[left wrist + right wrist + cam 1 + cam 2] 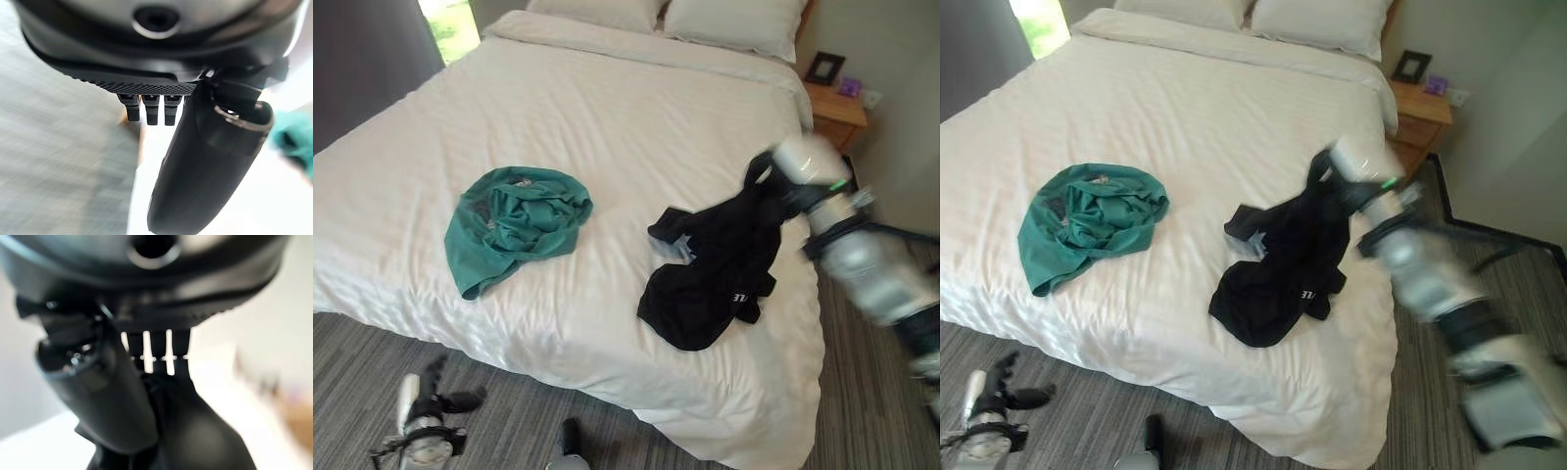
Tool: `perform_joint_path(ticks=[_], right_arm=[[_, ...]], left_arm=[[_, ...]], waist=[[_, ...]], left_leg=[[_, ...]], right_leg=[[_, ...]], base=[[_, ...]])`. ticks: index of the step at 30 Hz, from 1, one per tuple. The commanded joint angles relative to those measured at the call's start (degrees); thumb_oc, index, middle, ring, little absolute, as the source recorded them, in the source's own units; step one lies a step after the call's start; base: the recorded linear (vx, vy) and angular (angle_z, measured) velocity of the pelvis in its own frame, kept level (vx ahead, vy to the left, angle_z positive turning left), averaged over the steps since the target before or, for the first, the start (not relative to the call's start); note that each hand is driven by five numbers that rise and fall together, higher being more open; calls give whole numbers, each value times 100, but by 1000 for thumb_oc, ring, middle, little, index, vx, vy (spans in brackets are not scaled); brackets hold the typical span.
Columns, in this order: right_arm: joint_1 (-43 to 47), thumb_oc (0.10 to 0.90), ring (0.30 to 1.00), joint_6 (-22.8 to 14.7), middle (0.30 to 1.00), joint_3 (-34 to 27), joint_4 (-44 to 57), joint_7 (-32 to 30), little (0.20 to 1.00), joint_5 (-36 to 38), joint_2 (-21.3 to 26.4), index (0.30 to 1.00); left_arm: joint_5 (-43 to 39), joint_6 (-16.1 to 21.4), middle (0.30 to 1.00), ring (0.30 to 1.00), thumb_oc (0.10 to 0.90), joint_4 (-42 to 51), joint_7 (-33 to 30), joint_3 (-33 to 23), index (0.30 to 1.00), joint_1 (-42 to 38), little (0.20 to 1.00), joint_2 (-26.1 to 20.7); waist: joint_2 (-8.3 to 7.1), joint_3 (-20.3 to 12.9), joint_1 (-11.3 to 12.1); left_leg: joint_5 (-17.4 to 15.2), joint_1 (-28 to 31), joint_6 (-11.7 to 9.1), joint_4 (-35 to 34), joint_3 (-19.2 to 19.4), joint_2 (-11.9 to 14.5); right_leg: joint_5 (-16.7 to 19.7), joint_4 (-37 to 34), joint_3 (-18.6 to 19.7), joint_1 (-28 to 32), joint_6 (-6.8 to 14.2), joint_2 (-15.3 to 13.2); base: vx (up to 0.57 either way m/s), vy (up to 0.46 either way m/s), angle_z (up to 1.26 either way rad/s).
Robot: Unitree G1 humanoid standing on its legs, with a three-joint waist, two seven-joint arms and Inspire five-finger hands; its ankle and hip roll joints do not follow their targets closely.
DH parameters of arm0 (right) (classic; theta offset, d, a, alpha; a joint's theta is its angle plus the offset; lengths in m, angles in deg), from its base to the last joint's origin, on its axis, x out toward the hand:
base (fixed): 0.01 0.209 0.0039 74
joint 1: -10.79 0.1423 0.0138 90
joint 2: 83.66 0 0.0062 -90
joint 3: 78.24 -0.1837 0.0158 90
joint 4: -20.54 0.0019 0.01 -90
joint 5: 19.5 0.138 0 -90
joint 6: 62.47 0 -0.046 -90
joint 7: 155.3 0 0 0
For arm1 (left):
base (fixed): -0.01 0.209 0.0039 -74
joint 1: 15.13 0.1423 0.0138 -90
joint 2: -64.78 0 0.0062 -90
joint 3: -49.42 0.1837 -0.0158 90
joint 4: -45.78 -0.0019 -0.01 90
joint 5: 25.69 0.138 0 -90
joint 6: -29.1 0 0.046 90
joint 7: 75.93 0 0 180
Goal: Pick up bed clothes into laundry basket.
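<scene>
Now | right hand (117, 401) curled into black garment (710, 269) on bed (607, 117) | left hand (205, 161) relaxed, empty | advice: gather trailing cloth, lift clear before seeking basket.

Black garment (1283, 264) and green garment (1087, 220) lie apart on bed (1214, 108).

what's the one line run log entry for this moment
right hand: shut on black garment | left hand: open, at bed height, in front of bed | green garment: on bed, untouched

2 garments (713, 264) on bed (636, 127)
</scene>
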Motion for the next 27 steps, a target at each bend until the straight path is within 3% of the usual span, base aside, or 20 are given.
perform_joint_path(ticks=[1, 3, 4, 5, 6, 7, 9, 12, 13, 15, 18, 20, 23, 24, 26, 27], right_arm=[[-421, 400, 300, -225, 300, -1232, 270, -1014, 300, 153, 806, 300], [-2200, 400, 300, -158, 300, -2917, 518, -1151, 300, -61, 950, 300], [-2370, 400, 300, -153, 300, -3081, 574, -1140, 300, -64, 925, 300], [-3643, 400, 300, -87, 300, -4148, 486, -1249, 300, -76, 556, 300], [-4435, 400, 300, 72, 300, -4712, -150, -1311, 300, -23, 185, 300], [-4532, 400, 300, 57, 300, -4796, -125, -1305, 300, -15, 149, 300], [-5082, 400, 300, 188, 300, -5113, -696, -1221, 300, 65, -144, 300], [-5526, 400, 300, 363, 300, -5071, -1557, -1072, 300, 97, -770, 300], [-5487, 400, 300, 401, 300, -4724, -2165, -1037, 300, 146, -1157, 300], [-5312, 400, 300, 357, 300, -4466, -2625, -1066, 300, 277, -1320, 300], [-5028, 400, 300, 395, 300, -3791, -3704, -911, 300, 678, -1759, 300], [-4846, 400, 300, 364, 300, -3329, -4210, -757, 300, 868, -2059, 300], [-4770, 400, 300, 304, 300, -2926, -4496, -602, 300, 1031, -2440, 300], [-4717, 400, 300, 233, 300, -2760, -4704, -454, 300, 1323, -2746, 300], [-4719, 400, 300, 204, 300, -2626, -4770, -331, 300, 1446, -2910, 300], [-4719, 400, 300, 204, 300, -2626, -4770, -331, 300, 1446, -2910, 300]], left_arm=[[304, 359, 900, 900, 800, 439, -383, -477, 900, -246, 900, -560], [385, 359, 900, 900, 800, 1033, -484, -1158, 900, 20, 900, -834], [385, 353, 900, 900, 800, 1041, -481, -1122, 900, 1, 900, -864], [224, 428, 900, 900, 800, 1464, -557, -1794, 900, 137, 900, -1165], [-114, 538, 900, 900, 800, 1595, -628, -2361, 900, 253, 900, -1573], [-132, 538, 900, 900, 800, 1603, -613, -2340, 900, 251, 900, -1606], [-543, 647, 900, 900, 800, 1626, -582, -2866, 900, 375, 900, -1933], [-1104, 823, 900, 900, 800, 1656, -423, -3473, 900, 534, 900, -2284], [-1185, 839, 900, 900, 800, 1535, -472, -3637, 900, 424, 900, -2633], [-1289, 882, 900, 900, 800, 1401, -467, -3551, 900, 219, 900, -2858], [-2151, 1098, 900, 900, 800, 1271, -239, -2857, 900, -520, 900, -2865], [-2315, 1046, 900, 900, 800, 1096, -128, -2248, 900, -983, 900, -2805], [-2108, 927, 900, 900, 800, 908, -119, -1700, 900, -1397, 900, -2701], [-1623, 707, 900, 900, 800, 566, -154, -1124, 900, -1867, 900, -2633], [-914, 313, 900, 900, 800, -24, -135, -618, 900, -2281, 900, -2570], [-914, 313, 900, 900, 800, -24, -135, -618, 900, -2281, 900, -2570]], waist=[[-5, -262, -152], [-14, -318, -238], [-35, -321, -197], [17, -344, -342], [73, -360, -414], [52, -371, -375], [94, -383, -436], [239, -384, -590], [311, -393, -701], [312, -375, -764], [370, -339, -936], [411, -314, -1051], [441, -281, -1152], [456, -250, -1256], [468, -224, -1377], [468, -224, -1377]], left_leg=[[-614, 576, -559, 20, 212, 478], [-625, 584, -562, 20, 201, 492], [-624, 582, -562, 20, 199, 490], [-604, 565, -546, 20, 211, 500], [-649, 600, -549, 20, 233, 505], [-650, 601, -549, 20, 238, 503], [-622, 600, -526, 20, 279, 509], [-657, 674, -525, 20, 365, 532], [-667, 723, -526, 20, 430, 545], [-667, 750, -530, 20, 469, 551], [-657, 803, -534, 20, 527, 563], [-655, 839, -540, 20, 581, 572], [-663, 877, -544, 20, 629, 580], [-679, 920, -544, 20, 695, 577], [-692, 949, -542, 20, 768, 571], [-692, 949, -542, 20, 768, 571]], right_leg=[[-36, 37, -61, -5, 447, -455], [-42, 45, -72, -9, 475, -458], [-42, 44, -75, -9, 475, -459], [7, 44, -39, -68, 491, -462], [-10, 59, 25, -101, 512, -461], [-10, 58, 29, -103, 513, -463], [33, 51, 105, -176, 504, -454], [-3, 49, 216, -203, 520, -446], [-4, 39, 284, -228, 517, -429], [-12, 36, 314, -229, 507, -417], [-19, 31, 393, -246, 482, -387], [-27, 31, 443, -255, 470, -367], [-25, 31, 510, -272, 457, -355], [-19, 31, 580, -299, 450, -345], [12, 31, 643, -349, 457, -351], [12, 31, 643, -349, 457, -351]], base=[[32, -21, 10], [28, -29, -3], [9, -46, -5], [17, -61, -11], [17, -61, 3], [1, -50, -10], [-4, -44, -11], [26, -32, -22], [29, -24, -15], [7, -22, -21], [-6, -19, -9], [-1, 6, -18], [2, 10, -23], [13, 28, -26], [15, 35, -19], [14, 50, -35]])
